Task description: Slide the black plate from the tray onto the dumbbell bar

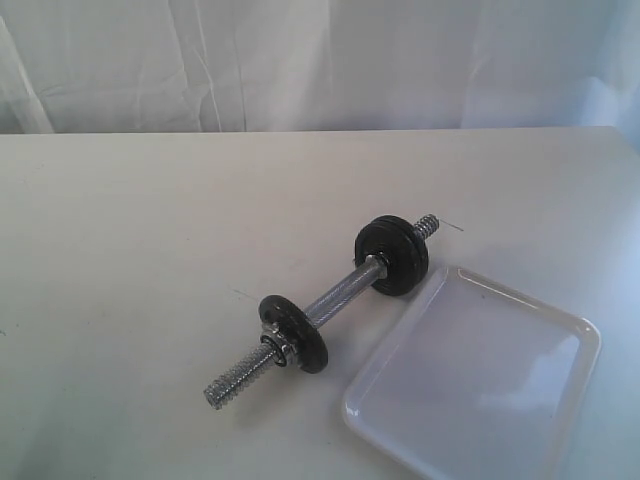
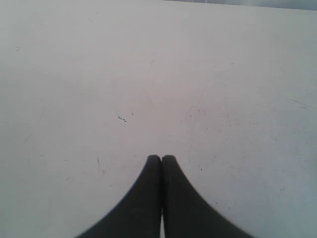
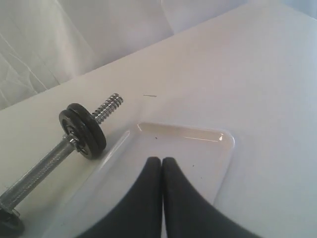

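Left gripper (image 2: 161, 158): both dark fingers are pressed together, tips touching, nothing between them. It hangs over the bare white table (image 2: 148, 74), and only some small scratches and specks show under it.

Right gripper (image 3: 162, 160): same state, fingers pressed flat to each other and pinching nothing. It stands above the tray (image 3: 225, 148), over the tray's near part. Neither gripper shows in the exterior view.

The tray is glossy white w/ a low rim and rounded corners. It lies on the table at the right-front of the exterior view, turned a bit diagonal.

The dumbbell bar (image 1: 340, 295) lies flat on the table, diagonal, just left of the tray. It has a knurled chrome middle and a threaded end sticking out on each side.

- Near end: one black disc (image 1: 295, 332) on the bar, w/ a chrome collar (image 1: 275, 350) touching its outer face.
- Far end: two black discs side by side on the bar, faces touching. One of them is prob. the black plate (image 1: 392, 255), but which one I cannot tell.

This far pair stands just beside the tray's corner, and in the right wrist view a thin gap seems to be between them.

White cloth (image 1: 300, 60) hangs behind the table.
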`<act>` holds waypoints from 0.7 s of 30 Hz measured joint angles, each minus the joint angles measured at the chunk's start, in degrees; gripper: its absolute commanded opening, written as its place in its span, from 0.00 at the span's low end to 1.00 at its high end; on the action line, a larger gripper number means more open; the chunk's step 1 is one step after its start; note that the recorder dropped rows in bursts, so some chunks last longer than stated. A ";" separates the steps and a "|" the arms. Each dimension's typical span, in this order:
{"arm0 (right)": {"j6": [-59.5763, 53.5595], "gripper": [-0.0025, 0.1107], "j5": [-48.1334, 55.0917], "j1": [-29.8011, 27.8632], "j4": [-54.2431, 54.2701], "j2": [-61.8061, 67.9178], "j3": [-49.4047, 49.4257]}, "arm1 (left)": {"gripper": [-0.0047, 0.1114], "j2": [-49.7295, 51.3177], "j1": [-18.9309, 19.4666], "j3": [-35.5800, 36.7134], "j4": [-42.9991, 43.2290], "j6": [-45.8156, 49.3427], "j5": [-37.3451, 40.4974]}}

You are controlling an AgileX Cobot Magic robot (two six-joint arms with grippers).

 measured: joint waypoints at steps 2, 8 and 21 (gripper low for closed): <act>0.00 0.02 0.00 0.00 0.53 0.00 0.00 | 0.04 0.00 0.00 0.00 0.00 0.00 0.00; 0.00 0.02 0.00 -1.31 0.64 0.00 0.00 | 0.04 0.00 0.00 0.00 0.00 0.00 0.00; -16.72 0.02 0.00 -1.31 0.77 0.00 0.00 | 0.04 0.00 0.00 0.00 0.00 0.00 0.00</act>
